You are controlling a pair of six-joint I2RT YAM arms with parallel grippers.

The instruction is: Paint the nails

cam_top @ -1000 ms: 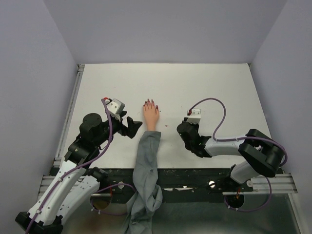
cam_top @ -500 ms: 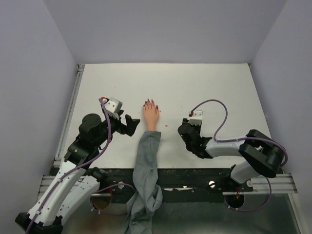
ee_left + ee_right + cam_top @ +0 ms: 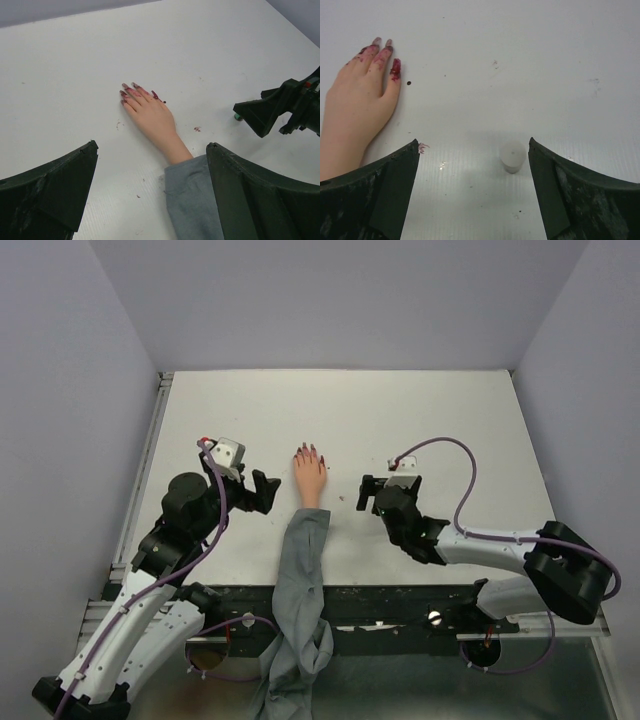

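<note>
A small peach mannequin hand [image 3: 309, 478] lies palm down on the white table, its grey sleeve [image 3: 303, 560] trailing over the near edge. The nails [image 3: 131, 90] are dark red-purple, with smeared polish on the fingertips [image 3: 382, 50]. My left gripper [image 3: 151, 146] is open, just left of the wrist [image 3: 262, 490]. My right gripper [image 3: 473, 142] is open, to the right of the hand [image 3: 368, 495]. A small pale cylinder [image 3: 512, 156] stands upright on the table between its fingers, nearer the right one and touching neither. It looks greenish [image 3: 238, 117] in the left wrist view.
Red polish specks mark the table [image 3: 196, 129] beside the hand, and one dark dot [image 3: 409, 83] lies near the thumb. A raised rail [image 3: 150, 455] borders the table's left edge. Walls enclose the far and side edges.
My right gripper has gone from shut to wide open, leaving the small cylinder standing on the table. My left gripper has drawn back a little to the left.
</note>
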